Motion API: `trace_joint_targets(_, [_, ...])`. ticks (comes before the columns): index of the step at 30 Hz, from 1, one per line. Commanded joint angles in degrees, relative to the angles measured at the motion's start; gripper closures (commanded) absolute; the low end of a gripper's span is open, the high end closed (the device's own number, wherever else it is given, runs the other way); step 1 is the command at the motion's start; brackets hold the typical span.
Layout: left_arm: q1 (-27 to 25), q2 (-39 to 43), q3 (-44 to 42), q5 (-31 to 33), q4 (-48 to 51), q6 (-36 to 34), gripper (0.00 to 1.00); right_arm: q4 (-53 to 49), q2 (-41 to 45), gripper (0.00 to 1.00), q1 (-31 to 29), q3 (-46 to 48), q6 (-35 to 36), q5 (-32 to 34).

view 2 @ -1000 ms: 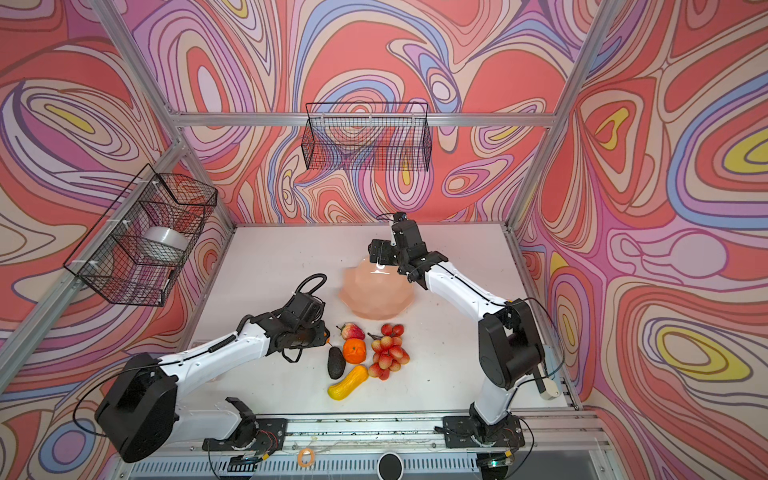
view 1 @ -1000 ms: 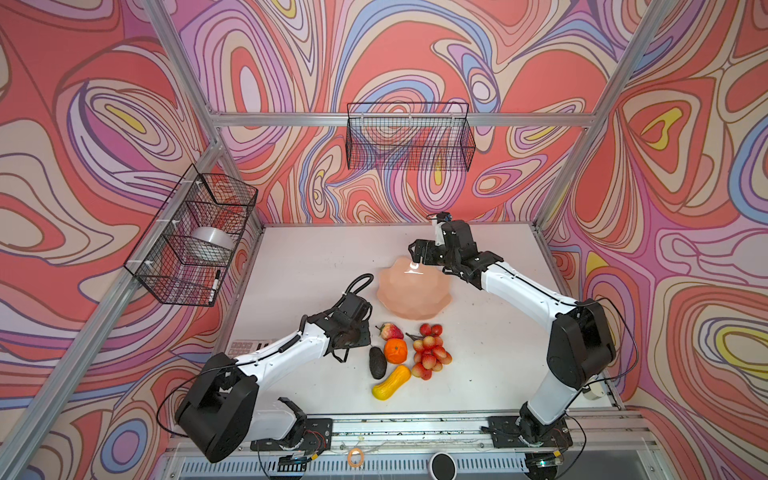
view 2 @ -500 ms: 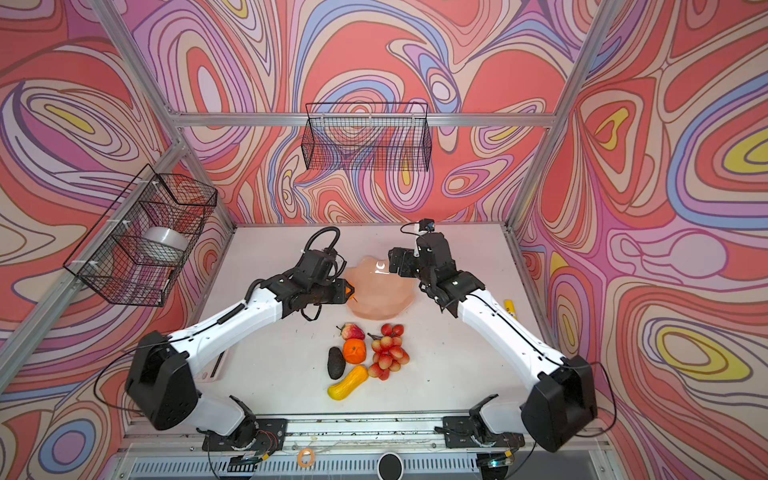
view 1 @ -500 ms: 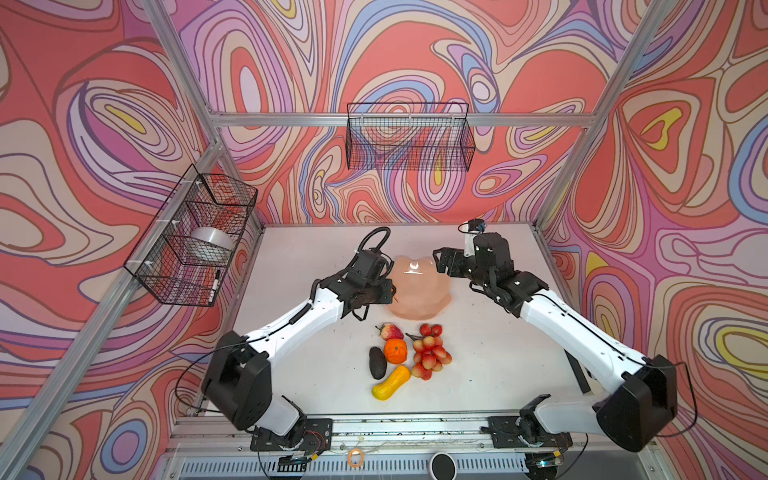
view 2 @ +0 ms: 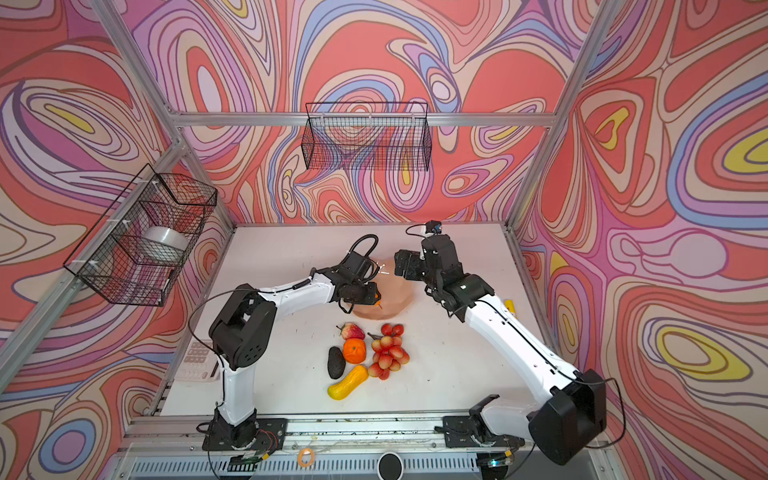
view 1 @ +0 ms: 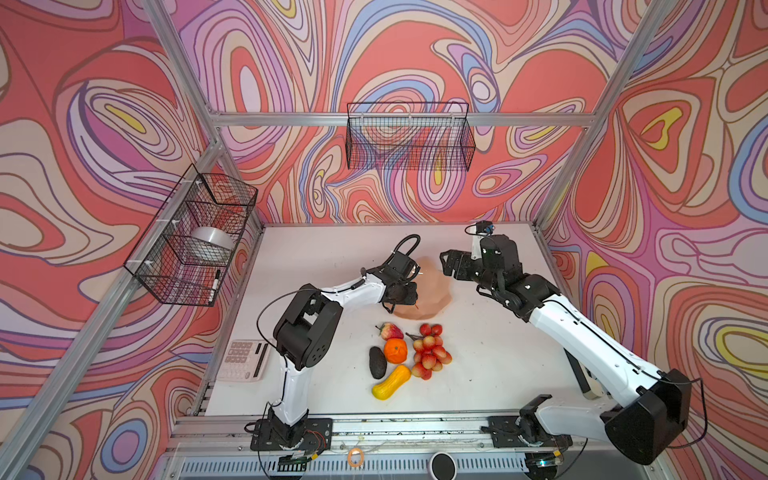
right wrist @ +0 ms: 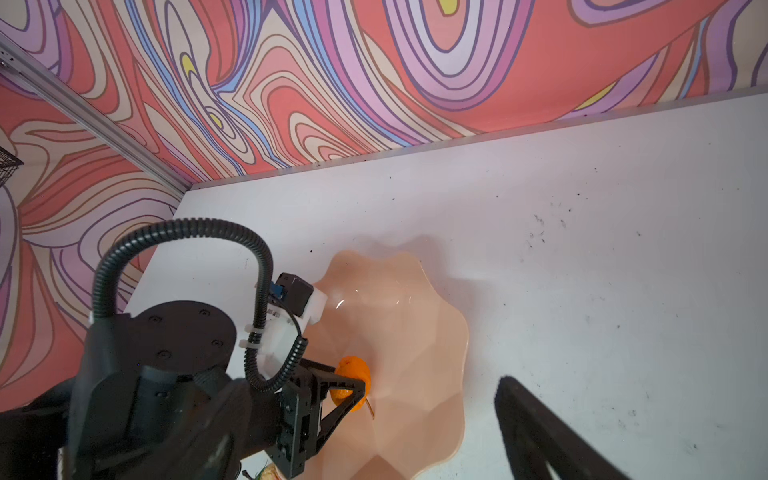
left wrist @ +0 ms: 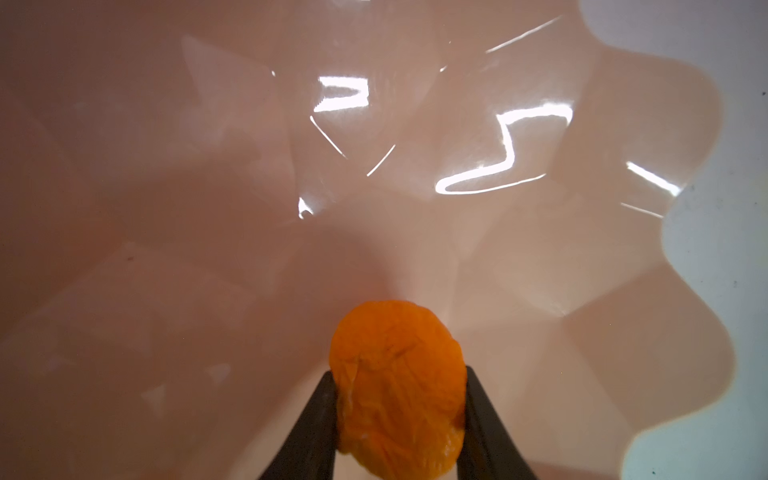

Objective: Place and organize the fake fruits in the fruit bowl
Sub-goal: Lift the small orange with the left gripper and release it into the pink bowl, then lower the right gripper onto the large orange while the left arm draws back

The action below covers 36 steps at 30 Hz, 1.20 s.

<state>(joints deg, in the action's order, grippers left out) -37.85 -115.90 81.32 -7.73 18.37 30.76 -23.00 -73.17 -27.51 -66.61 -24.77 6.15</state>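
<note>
Got the peach fruit bowl sitting mid-table, with one orange pinched tight in the left gripper over the bowl's inside, near its middle. Also seeing the right gripper spread wide and holding nothing, just off the rim around 1 o'clock. Leaves the strawberry, other orange, avocado, yellow gourd and grapes bunched on the table at 6 o'clock from the bowl, all outside it.
</note>
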Motion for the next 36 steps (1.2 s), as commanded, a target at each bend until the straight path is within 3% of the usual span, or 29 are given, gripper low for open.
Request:
trace_joint_targets(1, [-0.28, -0.5, 2.24, -0.55, -1.1, 1.5, 0.56, -2.21, 1.6, 0.04, -0.13, 0.66, -0.28, 0.89])
trace_joint_targets(5, [-0.3, 2.18, 4.18, 0.56, -0.48, 0.61, 0.32, -7.54, 2.97, 0.06, -0.15, -0.3, 2.12, -0.67])
trace_joint_targets(10, [-0.3, 8.32, 5.95, 5.18, -0.36, -2.11, 0.18, -15.22, 6.95, 0.08, -1.49, 1.23, 4.53, -1.73])
trace_joint_targets(16, [-0.08, 19.69, 3.73, 15.1, -1.98, -8.62, 0.14, -20.39, 4.71, 0.09, -13.24, 0.31, 1.74, 1.02])
trace_joint_targets(21, [1.47, 33.34, -7.86, 22.96, -8.2, -12.61, 0.1, -20.19, -3.28, 0.1, -25.78, -1.61, -4.85, 3.0])
trace_joint_targets(24, [4.27, 40.93, -15.66, 24.07, -9.95, -11.94, 0.09, -18.41, -8.44, 0.12, -30.86, -1.95, -8.93, 2.26])
trace_joint_targets(29, [9.37, 50.47, -25.6, 24.22, -9.57, -8.58, 0.07, -15.36, -15.37, 0.18, -34.81, -1.77, -13.9, 0.23])
trace_joint_targets(36, [11.3, 57.36, -31.93, 26.84, -6.67, -8.64, 0.06, -13.44, -22.24, 0.24, -35.77, -2.11, -17.24, 2.67])
